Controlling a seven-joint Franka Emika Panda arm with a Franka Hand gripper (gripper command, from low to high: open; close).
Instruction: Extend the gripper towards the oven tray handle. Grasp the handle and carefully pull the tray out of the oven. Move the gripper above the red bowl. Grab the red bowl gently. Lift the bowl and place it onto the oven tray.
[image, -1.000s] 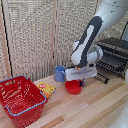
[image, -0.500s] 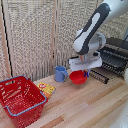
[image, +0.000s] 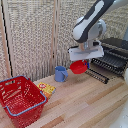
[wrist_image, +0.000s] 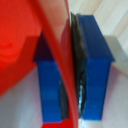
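The white boxy gripper (image: 86, 57) at the tip of the white robot arm holds the small round shallow red bowl (image: 78, 67) in the air, clear above the light wooden tabletop (image: 85, 107). In the wrist view its two blue fingers (wrist_image: 92, 70) are pressed in on the thin red rim of the bowl (wrist_image: 30, 45), one on each side of the wall, so the jaws are pinching the bowl. The bowl hangs tilted, its open side turned partly toward the exterior view's left.

Toward the exterior view's right stands the small toaster oven (image: 118, 46) with a black top. The dark wire-grid tray (image: 111, 61) is pulled out in front of it and lies flat; the bowl hangs beside the tray's near end, not yet over or on it. A long dark ribbed strip (image: 97, 76) lies on the tabletop below the tray's edge.

Near the bowl, toward the exterior view's left, a blue cup (image: 60, 74) stands upright. Further left sit a yellow packet (image: 46, 89) with printing too blurred to read and a large red mesh basket (image: 21, 99) with a blue rim. No brand or lettering can be read anywhere.
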